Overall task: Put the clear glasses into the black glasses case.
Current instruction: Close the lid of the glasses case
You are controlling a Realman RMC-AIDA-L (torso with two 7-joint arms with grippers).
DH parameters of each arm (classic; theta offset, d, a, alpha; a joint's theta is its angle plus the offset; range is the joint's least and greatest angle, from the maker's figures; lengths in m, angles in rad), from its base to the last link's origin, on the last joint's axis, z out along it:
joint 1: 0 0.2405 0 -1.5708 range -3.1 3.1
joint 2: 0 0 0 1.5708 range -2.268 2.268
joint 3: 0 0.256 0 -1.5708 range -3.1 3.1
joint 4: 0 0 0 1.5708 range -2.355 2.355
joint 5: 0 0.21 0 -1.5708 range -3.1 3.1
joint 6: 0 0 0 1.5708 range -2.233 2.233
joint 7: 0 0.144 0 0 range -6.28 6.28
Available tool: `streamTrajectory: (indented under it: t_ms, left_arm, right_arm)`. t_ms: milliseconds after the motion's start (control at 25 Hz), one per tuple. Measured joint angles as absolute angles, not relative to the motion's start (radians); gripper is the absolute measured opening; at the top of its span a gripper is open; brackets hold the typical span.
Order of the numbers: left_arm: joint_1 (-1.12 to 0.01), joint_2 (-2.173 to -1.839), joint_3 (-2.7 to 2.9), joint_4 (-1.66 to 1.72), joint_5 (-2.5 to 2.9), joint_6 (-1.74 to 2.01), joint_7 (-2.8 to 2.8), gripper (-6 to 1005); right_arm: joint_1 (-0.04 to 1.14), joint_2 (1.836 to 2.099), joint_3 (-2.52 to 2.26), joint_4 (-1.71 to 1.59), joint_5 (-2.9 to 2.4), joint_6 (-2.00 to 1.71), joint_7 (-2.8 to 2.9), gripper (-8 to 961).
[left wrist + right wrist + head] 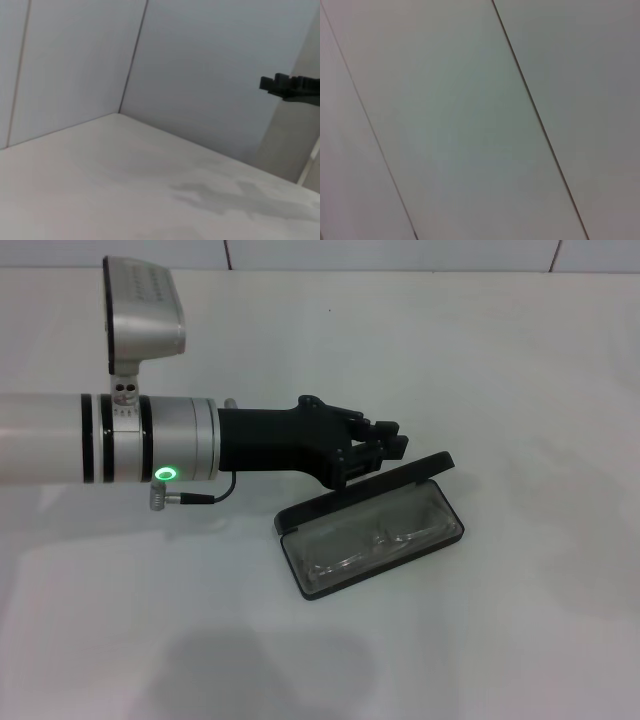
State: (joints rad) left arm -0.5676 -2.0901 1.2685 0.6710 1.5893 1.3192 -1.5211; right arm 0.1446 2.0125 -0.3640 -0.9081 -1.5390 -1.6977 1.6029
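The case [372, 536] lies open on the white desk [520, 640], just in front of the robot's middle, set at a slant. The glasses [375, 538] already rest inside the tray, folded and lying along its length, with nothing poking over the rim that I can make out. The lid [365, 489] stands up at the far long edge, tilted back.

The left gripper [385, 443] reaches in from the left, level with the desk, its tip right at the lid's far side, touching it or just short; I cannot tell which. The fingers look drawn close together and hold nothing, though the angle leaves some doubt. The left wrist view shows only bare desk, wall and a dark fingertip [280, 85] at the edge. The right arm is nowhere over the desk, and its camera faces only a plain panelled surface.

So I judge the placing done and the closing step in hand. The next move calls for a gentle push on the lid towards the robot, tipping it down over the tray without shoving the case across the desk.
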Motion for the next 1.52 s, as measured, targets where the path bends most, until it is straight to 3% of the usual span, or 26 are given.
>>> streamTrajectory:
  t_ms: [1520]
  left_arm:
    - [-0.568,-2.093,1.362,0.58,1.621,1.274,-1.482,177]
  right_arm:
    - [0.184,2.014,-0.364,-0.825,-1.558,-1.734,1.586,351]
